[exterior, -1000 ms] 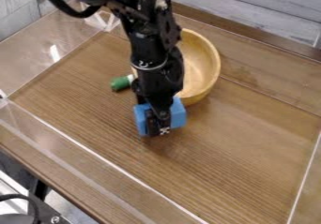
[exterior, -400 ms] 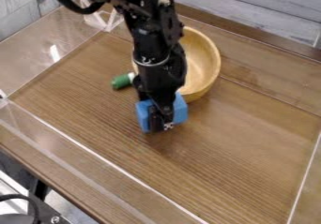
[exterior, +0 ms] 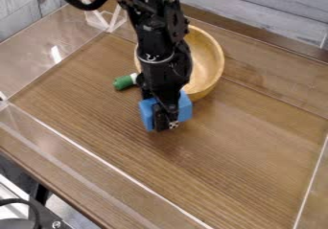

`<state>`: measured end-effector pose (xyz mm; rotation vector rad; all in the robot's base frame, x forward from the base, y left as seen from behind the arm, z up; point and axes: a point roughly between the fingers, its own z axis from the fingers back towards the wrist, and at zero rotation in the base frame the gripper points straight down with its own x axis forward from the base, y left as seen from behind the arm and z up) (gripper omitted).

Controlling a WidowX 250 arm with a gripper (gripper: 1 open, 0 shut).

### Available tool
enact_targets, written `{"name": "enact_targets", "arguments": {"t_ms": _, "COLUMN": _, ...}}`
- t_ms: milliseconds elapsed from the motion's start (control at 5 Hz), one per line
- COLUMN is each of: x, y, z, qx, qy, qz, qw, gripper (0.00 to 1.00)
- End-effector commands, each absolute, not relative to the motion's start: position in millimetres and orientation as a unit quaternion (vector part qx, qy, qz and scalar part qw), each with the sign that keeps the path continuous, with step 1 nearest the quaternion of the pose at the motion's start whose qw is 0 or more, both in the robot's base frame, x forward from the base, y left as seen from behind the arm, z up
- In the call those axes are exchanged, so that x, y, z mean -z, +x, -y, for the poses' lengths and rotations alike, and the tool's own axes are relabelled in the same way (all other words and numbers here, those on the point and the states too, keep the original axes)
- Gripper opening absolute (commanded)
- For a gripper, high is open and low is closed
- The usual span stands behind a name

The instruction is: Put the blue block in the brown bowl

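a black robot arm (exterior: pixel 152 27) is reaching straight down onto a wooden table (exterior: pixel 244 156), its gripper (exterior: pixel 163 118) clenching the blue block (exterior: pixel 168 108) just at the tabletop. the block is sitting low between the jaws, directly in front of the brown bowl (exterior: pixel 205 65), which is resting just beyond it toward the far right. a small green piece (exterior: pixel 123 81) is lying on the left of the arm, near the bowl's rim. clear walls (exterior: pixel 77 151) are edging the work surface.
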<state>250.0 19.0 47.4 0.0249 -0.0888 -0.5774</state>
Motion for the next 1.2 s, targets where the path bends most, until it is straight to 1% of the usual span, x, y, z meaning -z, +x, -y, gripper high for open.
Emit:
{"name": "enact_targets", "arguments": {"t_ms": 0, "x": -63.9, "y": 263.0, "z": -22.9, "qx": 0.276, "qy": 0.026, "qz": 0.074, "qw": 0.958, "gripper": 0.00}}
{"name": "enact_targets", "arguments": {"t_ms": 1000, "x": -72.8, "y": 266.1, "z": -22.8, "qx": 0.254, "qy": 0.030, "qz": 0.089, "qw": 0.963, "gripper": 0.00}}
